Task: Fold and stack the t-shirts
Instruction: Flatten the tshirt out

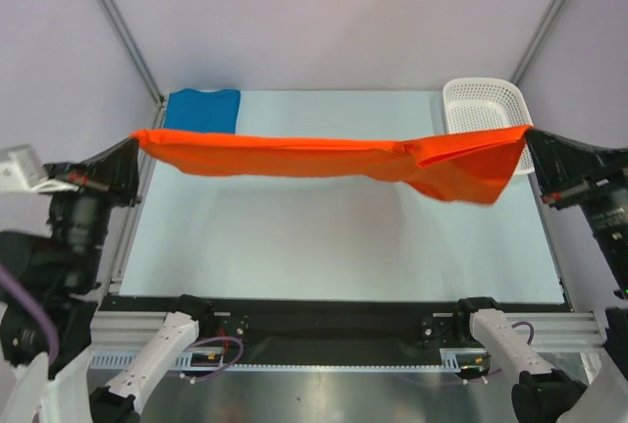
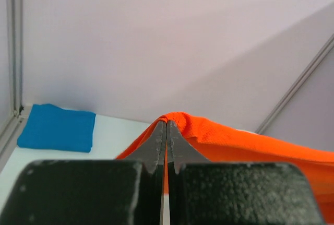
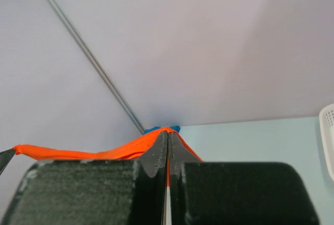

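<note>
Orange shirt (image 1: 314, 160) hangs stretched sideways between our left gripper (image 1: 135, 139) and right gripper (image 1: 529, 132), both pinching its ends. Blue shirt (image 1: 202, 109) sits back-left, nearer our left.

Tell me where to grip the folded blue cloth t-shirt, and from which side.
Probably its near edge, from above on the near side: the folded blue cloth t-shirt lies flat in the table's far-left corner, wall and frame crowding its far and left edges.

The orange-red t-shirt (image 1: 334, 160) hangs stretched across mid-frame; the blue t-shirt (image 1: 202, 109) lies folded at upper left.
</note>
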